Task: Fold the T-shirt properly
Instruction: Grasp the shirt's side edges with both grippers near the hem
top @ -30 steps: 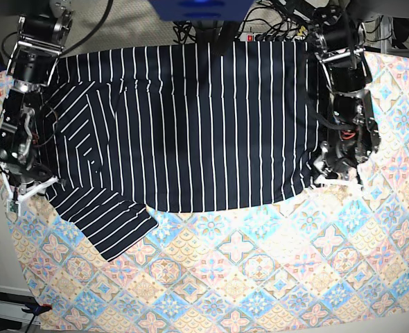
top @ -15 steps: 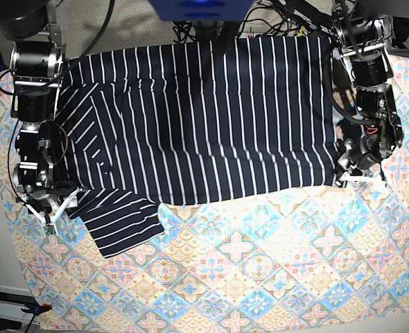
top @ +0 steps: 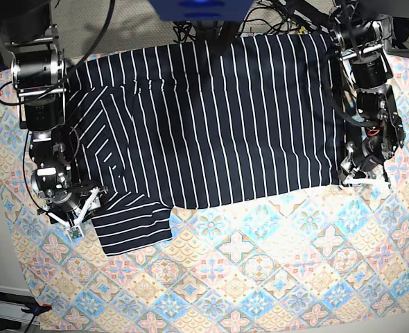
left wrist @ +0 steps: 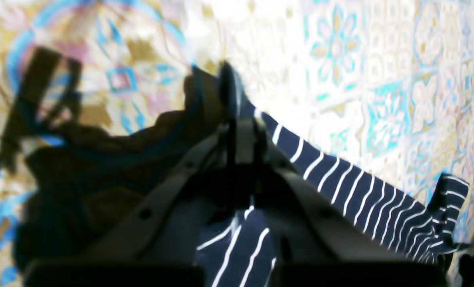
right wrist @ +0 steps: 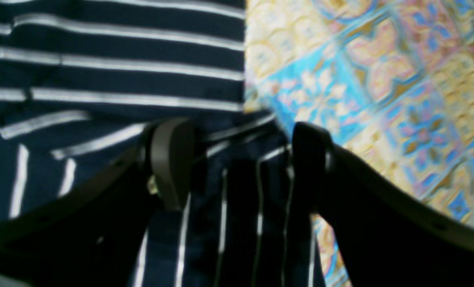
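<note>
The dark navy T-shirt (top: 211, 118) with thin white stripes lies spread across the far half of the table, one sleeve (top: 132, 229) pointing to the near left. At the shirt's near right corner my left gripper (top: 362, 179) is shut on the hem. The left wrist view shows its fingertips (left wrist: 237, 119) pinched on the striped cloth (left wrist: 360, 187). My right gripper (top: 76, 215) stands open at the left sleeve. In the right wrist view its fingers (right wrist: 173, 159) straddle loose cloth (right wrist: 113, 71) without gripping it.
A pastel tile-patterned tablecloth (top: 260, 277) covers the table, bare along the near half. Cables (top: 274, 14) and a blue fixture (top: 197, 8) sit behind the far edge. Both arm columns stand at the far corners.
Both arms moved right and dragged the T-shirt with them. The right gripper opened and let go of the sleeve, which now lies flatter.
</note>
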Controlling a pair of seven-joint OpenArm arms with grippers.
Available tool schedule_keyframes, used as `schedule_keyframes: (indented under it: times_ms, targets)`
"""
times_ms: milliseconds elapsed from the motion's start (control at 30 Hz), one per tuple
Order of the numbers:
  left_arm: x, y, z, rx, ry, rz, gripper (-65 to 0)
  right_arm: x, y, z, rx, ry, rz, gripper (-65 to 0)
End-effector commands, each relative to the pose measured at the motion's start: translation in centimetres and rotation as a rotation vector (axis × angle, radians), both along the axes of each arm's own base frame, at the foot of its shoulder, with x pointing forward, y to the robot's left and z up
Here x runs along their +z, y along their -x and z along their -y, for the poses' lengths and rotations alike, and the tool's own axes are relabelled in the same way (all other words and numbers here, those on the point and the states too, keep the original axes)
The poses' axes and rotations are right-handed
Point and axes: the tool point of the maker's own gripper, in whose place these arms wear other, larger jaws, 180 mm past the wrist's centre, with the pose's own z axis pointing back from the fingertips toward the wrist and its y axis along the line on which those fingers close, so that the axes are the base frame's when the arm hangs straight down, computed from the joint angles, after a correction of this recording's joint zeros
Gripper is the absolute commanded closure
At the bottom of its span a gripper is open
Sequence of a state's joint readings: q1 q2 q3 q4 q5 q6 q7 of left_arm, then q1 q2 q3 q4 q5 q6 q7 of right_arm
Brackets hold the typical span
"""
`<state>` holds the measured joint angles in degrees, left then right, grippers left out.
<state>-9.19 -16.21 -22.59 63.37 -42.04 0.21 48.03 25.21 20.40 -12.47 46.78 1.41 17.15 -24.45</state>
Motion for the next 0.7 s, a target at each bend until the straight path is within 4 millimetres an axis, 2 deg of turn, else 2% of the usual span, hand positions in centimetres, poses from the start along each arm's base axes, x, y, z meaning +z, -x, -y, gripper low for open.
schedule_keyframes:
  times_ms: [0,300,400,467,667]
  targets:
    - [1.8,-1.3,-1.1,0.006,-0.027,0.051,0.0,2.9,-2.3,1.2,-0.01,0.016,0.08,-38.5]
    - [0.5,0.3,-0.9,0.006,-0.018,0.016,0.0,3.1,-4.0,1.7,-0.03,-0.008,0.097,-38.5]
    - [0.2,0.7,-1.0,0.008,-0.018,0.01,0.0,2.6,-4.4,0.3,-0.024,-0.041,0.099,-38.5]
    - [0.1,0.8,-1.0,0.008,-0.018,0.007,0.0,2.0,-4.2,0.3,-0.028,-0.047,0.092,-38.5]
    - [0.1,0.8,-1.0,0.007,-0.017,0.006,0.0,0.6,-3.8,-1.4,-0.02,-0.082,0.076,-38.4]
